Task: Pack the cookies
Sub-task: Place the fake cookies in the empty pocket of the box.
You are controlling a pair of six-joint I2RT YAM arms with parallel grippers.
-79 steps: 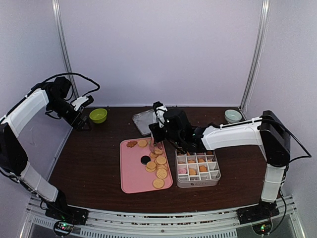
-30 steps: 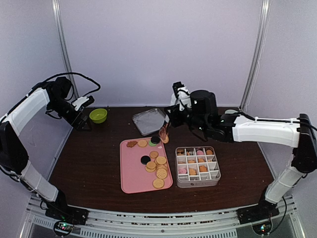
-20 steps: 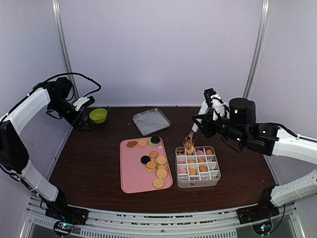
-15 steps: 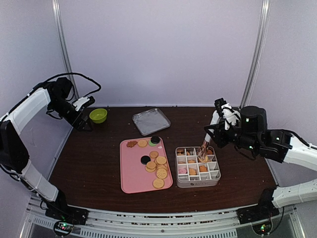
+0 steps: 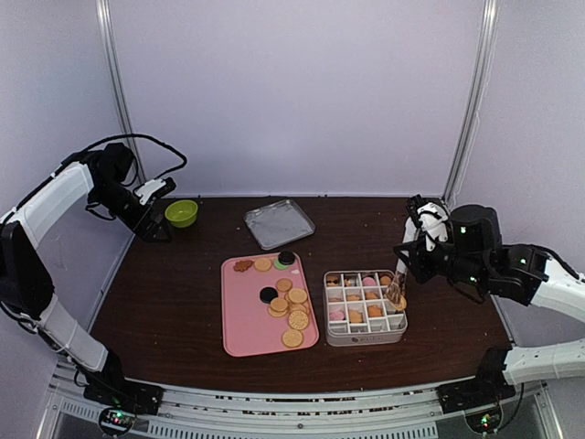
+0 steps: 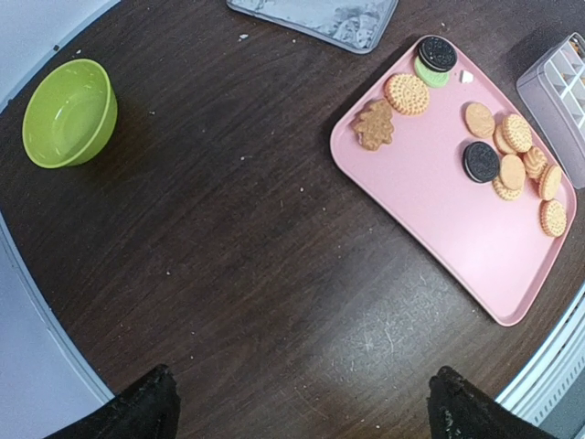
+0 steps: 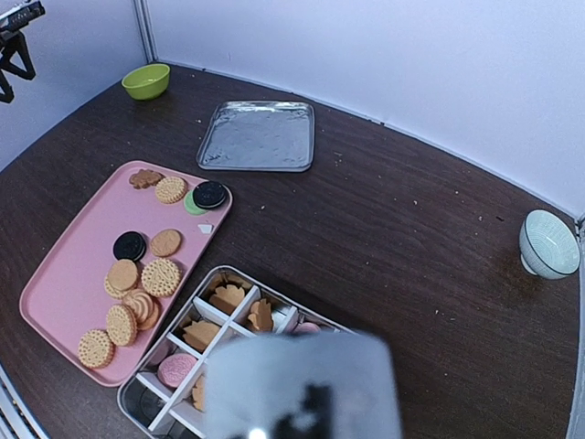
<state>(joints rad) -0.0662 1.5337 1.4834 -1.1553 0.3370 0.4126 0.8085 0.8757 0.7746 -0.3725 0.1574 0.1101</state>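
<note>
**R gripper holding tongs over box**

R gripper (image 5: 413, 252) is clamping metal tongs (image 5: 402, 278), jaws closed partway on the handles. Tongs are slanting down & to its left, tips pinching a golden cookie (image 5: 398, 299) just over the right-hand compartments of the divided box (image 5: 366, 339). More biscuits are sitting in several compartments under the tips. Other cookies (image 5: 291, 306) are lying on a pink tray (image 5: 242, 325), further left of the gripper, beside the box. L gripper (image 6: 306, 413) is hanging wide open w/ nothing in it, well apart from the tray. Green bowl (image 5: 181, 213) is sitting just to its right.
</note>
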